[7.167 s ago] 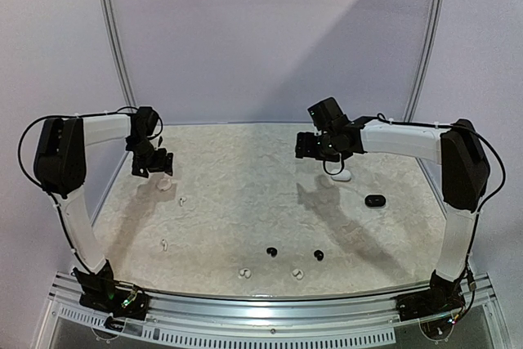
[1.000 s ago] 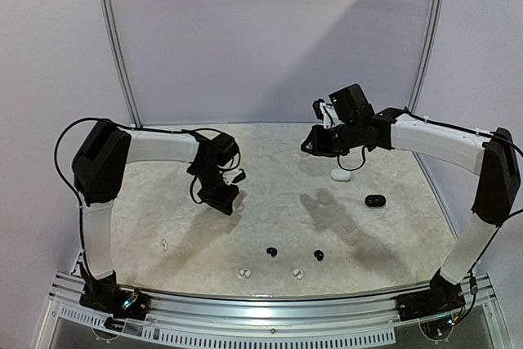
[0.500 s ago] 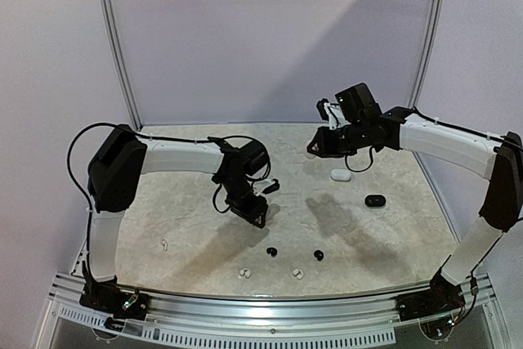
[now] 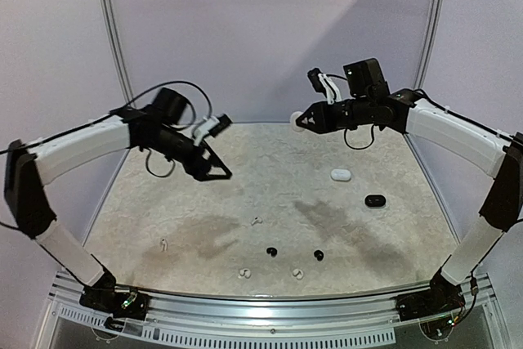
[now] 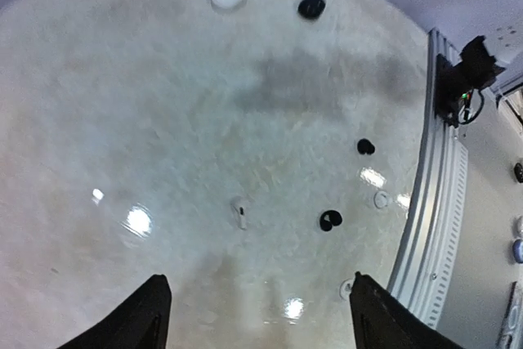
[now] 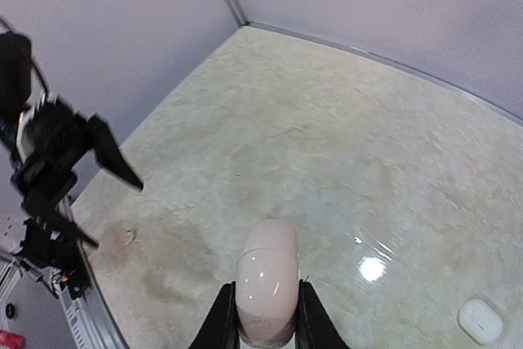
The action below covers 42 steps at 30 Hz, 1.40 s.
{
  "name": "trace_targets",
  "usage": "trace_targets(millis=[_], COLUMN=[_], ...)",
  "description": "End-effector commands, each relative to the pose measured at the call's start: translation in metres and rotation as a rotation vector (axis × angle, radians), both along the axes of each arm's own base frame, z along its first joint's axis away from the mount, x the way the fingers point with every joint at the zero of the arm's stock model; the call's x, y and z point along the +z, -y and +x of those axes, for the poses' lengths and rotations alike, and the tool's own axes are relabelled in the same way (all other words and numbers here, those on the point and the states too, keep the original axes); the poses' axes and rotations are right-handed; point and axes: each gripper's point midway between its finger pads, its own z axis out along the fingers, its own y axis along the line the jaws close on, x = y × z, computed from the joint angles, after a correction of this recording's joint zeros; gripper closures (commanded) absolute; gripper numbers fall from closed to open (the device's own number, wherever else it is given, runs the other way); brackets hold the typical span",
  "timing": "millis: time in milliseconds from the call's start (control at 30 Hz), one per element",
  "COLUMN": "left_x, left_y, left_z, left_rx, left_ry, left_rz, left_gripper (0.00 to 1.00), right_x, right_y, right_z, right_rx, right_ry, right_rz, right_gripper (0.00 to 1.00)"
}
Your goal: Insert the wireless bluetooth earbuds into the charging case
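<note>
My right gripper (image 6: 266, 324) is shut on a pale pebble-like charging case (image 6: 266, 275), held high over the back of the table (image 4: 296, 118). My left gripper (image 4: 227, 149) hangs open and empty above the left side. A white earbud (image 4: 257, 221) lies on the table's middle, seen between the left fingers (image 5: 239, 212). Two black earbuds (image 4: 271, 251) (image 4: 318, 255) and two white ones (image 4: 243, 272) (image 4: 297, 273) lie near the front. Another white earbud (image 4: 164, 244) lies at the front left.
A second white case (image 4: 341, 175) and a black case (image 4: 375, 200) rest on the right side of the table. Grey walls close the back and sides. A metal rail (image 4: 270, 316) runs along the near edge.
My left gripper has opened and let go of a white earbud at mid-table, then swung up and back to the left. My right arm has lifted high with the case.
</note>
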Motion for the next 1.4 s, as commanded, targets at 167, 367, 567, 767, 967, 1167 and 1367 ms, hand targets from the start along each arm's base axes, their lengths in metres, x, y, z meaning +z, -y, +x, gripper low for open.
trace_targets(millis=[167, 367, 567, 767, 967, 1167, 1367], left_x=[0.124, 0.121, 0.121, 0.121, 0.121, 0.122, 0.121], left_y=[-0.018, -0.016, -0.018, -0.015, -0.012, -0.012, -0.012], left_z=[-0.03, -0.044, -0.061, -0.061, -0.06, -0.061, -0.061], left_rx=[-0.272, -0.345, -0.415, -0.419, -0.409, -0.407, -0.402], left_ry=[0.493, 0.419, 0.394, 0.377, 0.352, 0.352, 0.353], left_rz=[-0.504, -0.526, -0.538, -0.498, -0.466, -0.46, -0.459], left_gripper=[0.08, 0.16, 0.31, 0.38, 0.49, 0.54, 0.75], right_x=[0.08, 0.068, 0.068, 0.054, 0.051, 0.044, 0.045], right_y=[-0.105, -0.142, -0.157, -0.156, -0.163, -0.167, -0.172], right_z=[-0.104, -0.127, -0.141, -0.135, -0.134, -0.132, -0.138], right_rx=[0.621, 0.714, 0.709, 0.658, 0.655, 0.661, 0.697], right_ry=[0.316, 0.342, 0.361, 0.381, 0.379, 0.376, 0.376], right_rz=[0.131, 0.064, 0.019, -0.108, -0.11, -0.135, -0.1], right_gripper=[1.0, 1.0, 1.0, 1.0, 1.0, 1.0, 1.0])
